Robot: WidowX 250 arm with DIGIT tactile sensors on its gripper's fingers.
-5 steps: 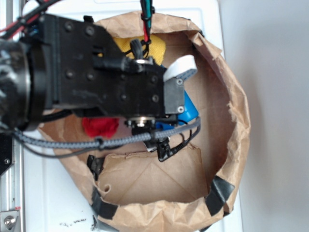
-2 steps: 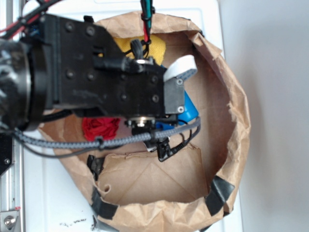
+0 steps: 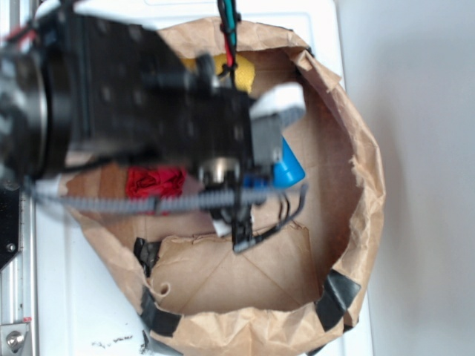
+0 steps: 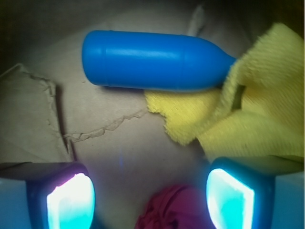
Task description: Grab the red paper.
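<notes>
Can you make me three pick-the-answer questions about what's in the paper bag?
1. Where does the blue bottle lie?
A. on its side in the paper bag
B. standing outside it
C. in the jaws

2. What colour is the cloth touching the bottle?
A. green
B. yellow
C. white

3. How are the jaws of the gripper?
A. shut on the red paper
B. shut on the cloth
C. open

Answers: 1 A, it lies flat on the bag floor. 2 B, yellow folds meet its neck. 3 C, both fingers stand apart, with nothing between them.
</notes>
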